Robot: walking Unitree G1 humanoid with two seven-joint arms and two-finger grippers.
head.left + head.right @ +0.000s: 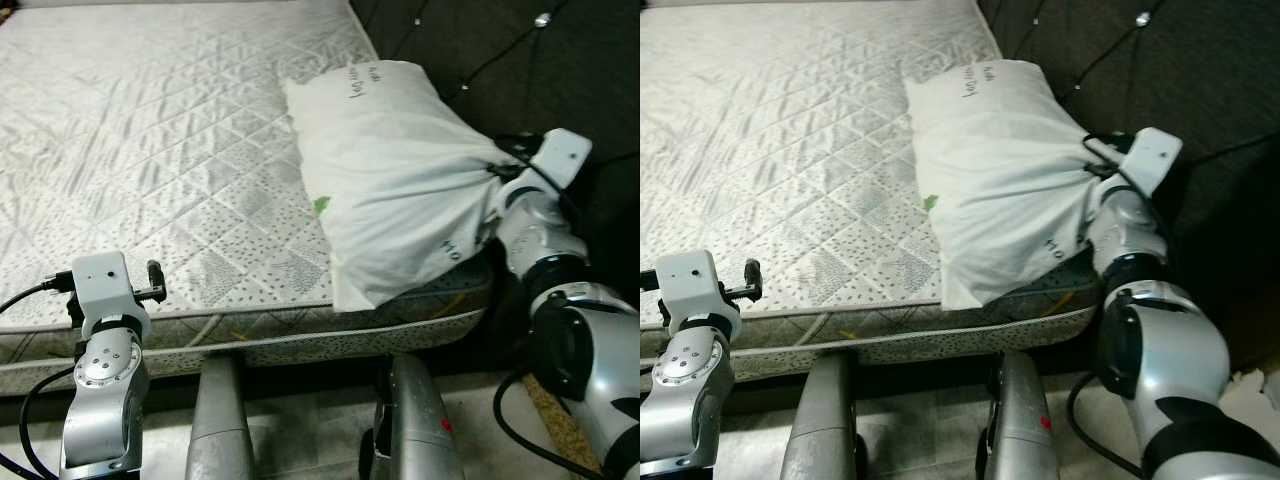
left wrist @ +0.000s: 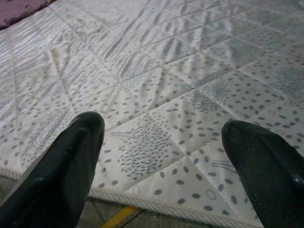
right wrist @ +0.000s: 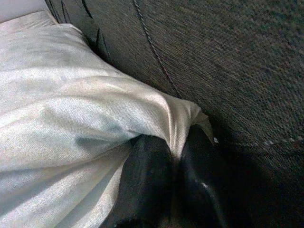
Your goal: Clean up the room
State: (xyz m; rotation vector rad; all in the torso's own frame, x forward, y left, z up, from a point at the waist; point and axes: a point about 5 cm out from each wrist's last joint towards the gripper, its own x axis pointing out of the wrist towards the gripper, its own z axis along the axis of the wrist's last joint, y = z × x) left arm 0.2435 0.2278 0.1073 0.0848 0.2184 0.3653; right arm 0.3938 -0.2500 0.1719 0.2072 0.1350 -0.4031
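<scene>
The white pillow [image 1: 390, 175] lies on the mattress [image 1: 150, 130], at its corner near the dark headboard [image 1: 520, 70], at about 1 o'clock in the head view. The right gripper [image 3: 175, 156] is at the pillow's edge on the 3 o'clock side; its two fingers are pressed together and pinch a fold of the pillow cloth between them. The left gripper [image 2: 164, 156] hovers at 8 o'clock, over the mattress border, with fingers spread wide and holding nothing.
</scene>
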